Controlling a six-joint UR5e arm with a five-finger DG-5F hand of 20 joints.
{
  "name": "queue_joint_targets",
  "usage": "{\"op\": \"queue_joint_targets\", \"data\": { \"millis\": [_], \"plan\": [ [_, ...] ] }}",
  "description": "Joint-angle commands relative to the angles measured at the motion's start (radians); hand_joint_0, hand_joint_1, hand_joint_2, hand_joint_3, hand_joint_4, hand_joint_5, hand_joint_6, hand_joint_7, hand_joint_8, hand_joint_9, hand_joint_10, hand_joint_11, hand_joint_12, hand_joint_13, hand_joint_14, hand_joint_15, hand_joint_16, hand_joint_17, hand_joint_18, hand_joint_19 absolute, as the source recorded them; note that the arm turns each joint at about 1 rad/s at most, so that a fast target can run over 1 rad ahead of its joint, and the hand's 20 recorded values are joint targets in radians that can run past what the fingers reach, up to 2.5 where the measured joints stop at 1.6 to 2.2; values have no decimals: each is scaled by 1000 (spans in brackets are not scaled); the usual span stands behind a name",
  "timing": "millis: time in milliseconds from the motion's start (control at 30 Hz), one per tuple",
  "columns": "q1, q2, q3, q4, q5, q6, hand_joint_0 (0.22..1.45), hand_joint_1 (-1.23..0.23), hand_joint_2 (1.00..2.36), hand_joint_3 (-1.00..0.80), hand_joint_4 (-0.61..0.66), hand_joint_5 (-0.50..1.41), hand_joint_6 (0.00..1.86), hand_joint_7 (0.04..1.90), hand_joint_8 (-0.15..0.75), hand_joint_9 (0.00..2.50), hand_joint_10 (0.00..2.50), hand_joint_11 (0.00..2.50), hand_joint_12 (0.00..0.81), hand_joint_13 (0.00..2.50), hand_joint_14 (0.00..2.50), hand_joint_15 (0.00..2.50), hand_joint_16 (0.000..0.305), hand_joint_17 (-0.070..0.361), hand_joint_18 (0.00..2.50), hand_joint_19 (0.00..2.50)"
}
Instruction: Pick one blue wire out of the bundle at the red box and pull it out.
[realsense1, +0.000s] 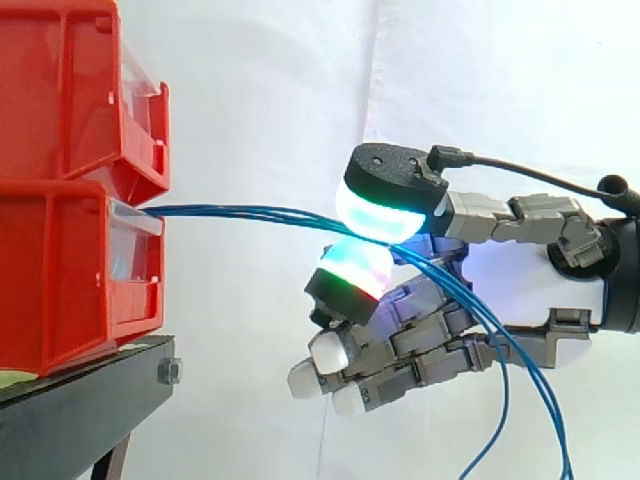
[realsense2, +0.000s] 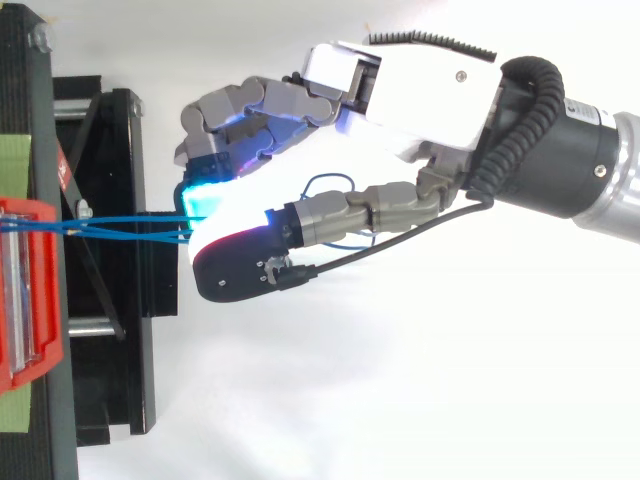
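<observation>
There are two red bins (realsense1: 60, 280), one on top of the other, and one black stand (realsense1: 80, 410) under them. There is one hand (realsense2: 400, 90). The blue wires (realsense1: 250, 213) lie too close together to count them all, but at least three show.

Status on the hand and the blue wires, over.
Hand shut, pads pinching blue wires, apparently several at once. Wires stretch from red bins to the pinch, tails hanging behind. Nothing in the way.
</observation>
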Motion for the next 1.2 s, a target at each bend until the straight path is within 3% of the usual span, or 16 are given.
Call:
{"op": "queue_joint_targets", "data": {
  "millis": [0, 100, 367, 733, 967, 1167],
  "plan": [
    [0, 0, 0, 0, 0, 0, 660, -839, 1025, -147, 346, -80, 500, 1486, 270, 965, 23, 614, 361, 538, 10, 213, 56, 127, 416, 364],
    [0, 0, 0, 0, 0, 0, 663, -877, 1024, -162, 326, -101, 575, 1360, 275, 954, 26, 630, 363, 529, 9, 209, 57, 128, 411, 357],
    [0, 0, 0, 0, 0, 0, 701, -940, 1017, -278, 312, -122, 635, 1237, 263, 890, 22, 612, 365, 483, 8, 181, 57, 128, 391, 302],
    [0, 0, 0, 0, 0, 1, 728, -960, 1011, -383, 307, -132, 666, 1188, 262, 859, 24, 586, 367, 440, 7, 156, 57, 128, 376, 298],
    [0, 0, 0, 2, 0, 1, 706, -954, 1015, -325, 325, -125, 639, 1254, 258, 844, 21, 551, 369, 424, 6, 139, 57, 128, 370, 306],
    [0, 0, 0, 2, 0, 1, 610, -837, 1023, -157, 316, -103, 589, 1369, 260, 864, 20, 520, 371, 418, 7, 155, 57, 129, 354, 360]
  ]
}}
